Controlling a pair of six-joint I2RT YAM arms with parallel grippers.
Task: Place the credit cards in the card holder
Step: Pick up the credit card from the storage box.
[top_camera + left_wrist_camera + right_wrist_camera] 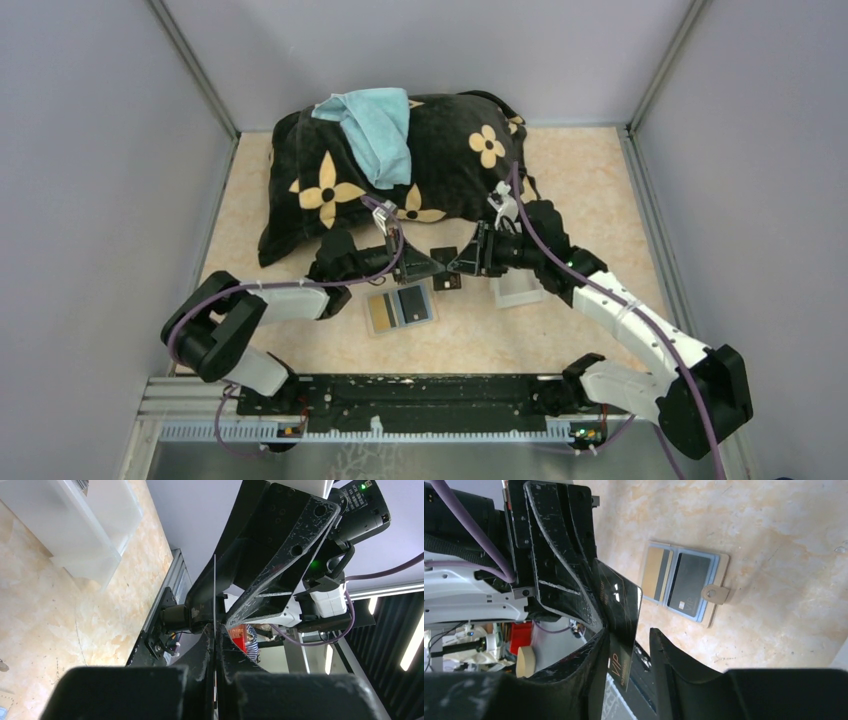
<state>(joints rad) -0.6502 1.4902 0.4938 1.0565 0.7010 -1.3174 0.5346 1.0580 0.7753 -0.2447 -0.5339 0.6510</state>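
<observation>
top external view: both arms meet mid-bench, above the open holder; looks like a hand-over of one card
bench (600, 180): marbled beige top, walled on three sides
pillow (440, 160): big black one with yellow flowers at the back, a light blue cloth (372, 125) draped over it; not part of the job
white tray (518, 290): just under the right arm, beside the holder; leave it alone
card holder (688, 582): lying open and flat on the bench, snap tab sticking out; a gold card (655, 573) in one side, a dark grey card (690, 584) in the other, both seated
black card (620, 617): off the bench, in mid-air between the two sets of fingers, gold "VIP" lettering visible; from the left wrist it shows only edge-on as a thin line
left gripper (216, 645): fingers closed tight, pinching one edge of the black card
right gripper (629, 652): fingers about a third open, straddling the other end of the card; one finger looks to touch it, the other stands clear, so no grip that I can see
step: my read, two cards are in, the third is mid-transfer, left to right
next: right fingers need to close flat on the card before the left lets go, then carry it down and feed it edge-first into a free slot
risk: card is thin and slick; uneven pinch could twist or drop it
</observation>
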